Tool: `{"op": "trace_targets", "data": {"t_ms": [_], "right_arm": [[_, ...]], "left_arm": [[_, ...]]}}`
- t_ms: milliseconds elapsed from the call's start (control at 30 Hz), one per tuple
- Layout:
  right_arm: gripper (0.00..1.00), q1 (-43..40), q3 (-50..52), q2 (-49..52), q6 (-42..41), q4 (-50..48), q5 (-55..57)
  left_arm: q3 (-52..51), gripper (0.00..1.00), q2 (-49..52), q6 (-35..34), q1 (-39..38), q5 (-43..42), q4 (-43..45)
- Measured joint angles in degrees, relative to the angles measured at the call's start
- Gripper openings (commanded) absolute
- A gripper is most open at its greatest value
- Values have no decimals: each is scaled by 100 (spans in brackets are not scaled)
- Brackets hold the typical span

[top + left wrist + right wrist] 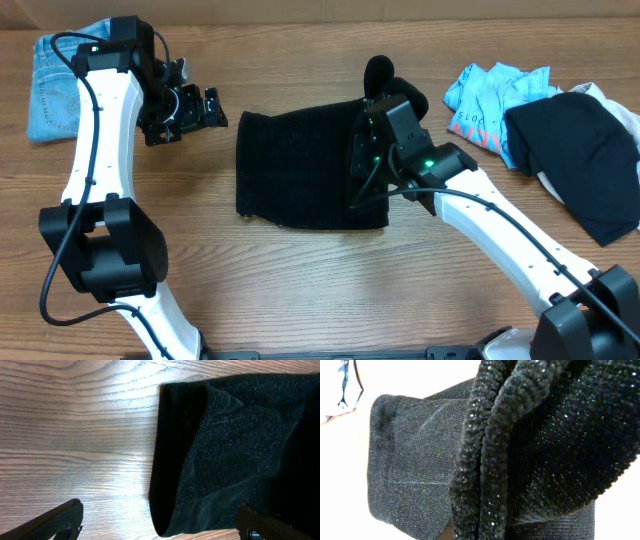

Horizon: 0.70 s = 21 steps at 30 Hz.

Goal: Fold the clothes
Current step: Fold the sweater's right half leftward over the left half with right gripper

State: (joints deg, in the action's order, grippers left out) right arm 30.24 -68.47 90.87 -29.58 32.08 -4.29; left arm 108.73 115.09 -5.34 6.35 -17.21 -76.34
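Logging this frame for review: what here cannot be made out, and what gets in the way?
- Just where the right gripper pinches the fabric: the bunched black garment fills the right wrist view, and the wrist hides its fingers overhead.
- Part of the denim: covered by the left arm, overhead.
- What lies under the dark cloth, overhead.
- Most of the left gripper: only fingertips show at the left wrist view's bottom edge.

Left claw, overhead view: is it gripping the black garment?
No, the left claw hangs open over the bare table, clearly apart from the black garment and its left edge.
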Motion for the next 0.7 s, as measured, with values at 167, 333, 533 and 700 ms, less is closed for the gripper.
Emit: {"op": "trace_targets", "data": {"t_ms": [167, 333, 533, 700], "right_arm": [[7, 334, 0, 0, 114, -79, -151], [6, 431, 0, 22, 122, 39, -227], [4, 684, -4, 256, 129, -205, -461], [11, 885, -66, 258, -20, -254, -494]], "left_arm": [[0, 100, 0, 2, 0, 0, 2], [0, 100, 0, 2, 0, 0, 0], [0, 100, 0, 4, 0, 0, 0], [0, 100, 0, 70, 0, 0, 0]]}}
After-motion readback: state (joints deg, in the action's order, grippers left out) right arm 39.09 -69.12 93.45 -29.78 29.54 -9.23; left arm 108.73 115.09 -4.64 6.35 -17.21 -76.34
